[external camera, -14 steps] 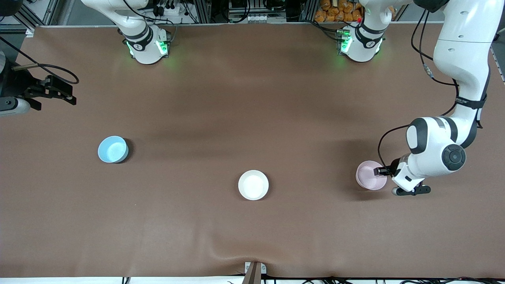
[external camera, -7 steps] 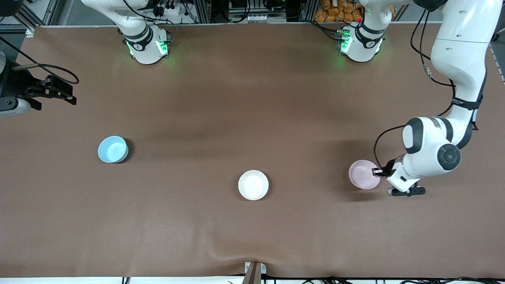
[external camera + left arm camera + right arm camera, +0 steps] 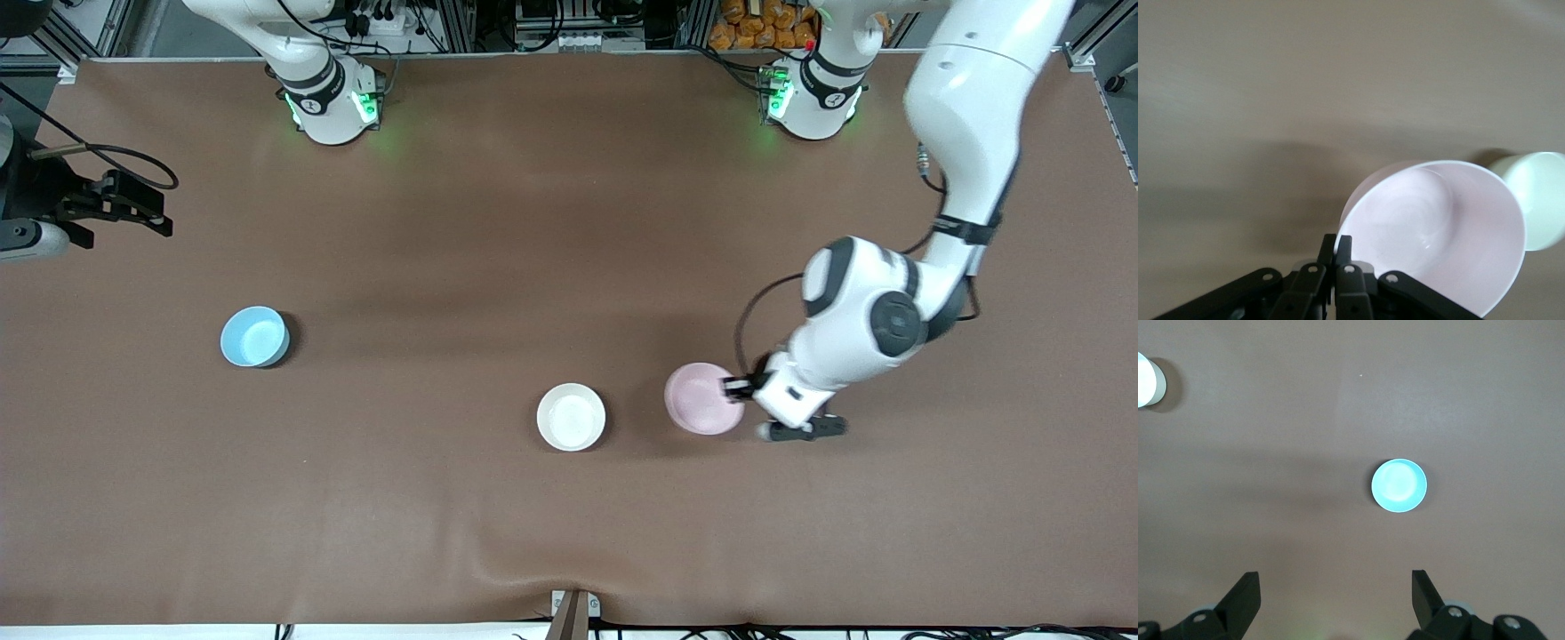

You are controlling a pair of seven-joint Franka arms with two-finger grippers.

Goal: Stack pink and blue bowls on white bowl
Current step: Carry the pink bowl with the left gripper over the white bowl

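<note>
Left gripper (image 3: 737, 388): we see it pinching the pink bowl (image 3: 703, 398) by its rim, in the air just beside the white bowl (image 3: 571, 416).
Right gripper (image 3: 1335, 597): waiting, fingers spread (high above the table).
Blue bowl (image 3: 254, 336): toward the right arm's end.

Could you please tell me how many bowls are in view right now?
3. The glossy light blue bowl sits toward the right arm's end of the table, the glossy white bowl mid-table, and the glossy pale pink bowl is gripped by the left claw beside the white one.
</note>
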